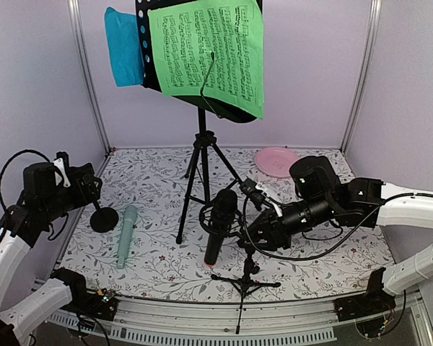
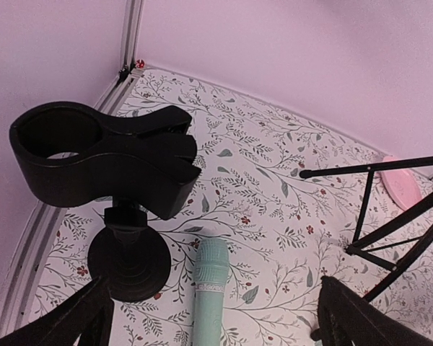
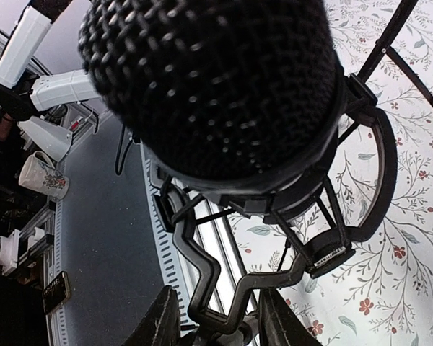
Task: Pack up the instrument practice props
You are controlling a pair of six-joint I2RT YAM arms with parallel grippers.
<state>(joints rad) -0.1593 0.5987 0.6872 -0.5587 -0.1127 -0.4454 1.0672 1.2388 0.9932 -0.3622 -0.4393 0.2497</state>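
The black perforated rack point(image 1: 150, 43) stands on tripod legs point(image 1: 202, 166) at the back, with a green sheet point(image 1: 206, 50) on it and a blue sheet point(image 1: 124, 47) at its left edge. A black microphone point(image 1: 220, 216) sits in a shock-mount support point(image 3: 224, 267) on a small tripod point(image 1: 247, 277) at the front centre. My right gripper point(image 1: 252, 193) is shut on the mount's zigzag frame, which lies between its fingers point(image 3: 162, 324). A mint-green microphone point(image 1: 126, 234) lies flat at the left. My left gripper point(image 2: 215, 288) is open above it, beside the round-based clip support point(image 2: 101, 155).
A round pink plate point(image 1: 276, 161) lies at the back right. Walls close in the left, back and right sides. A metal rail point(image 1: 202, 317) runs along the table's front edge. The rack's tripod legs also show at the right in the left wrist view point(image 2: 390, 223).
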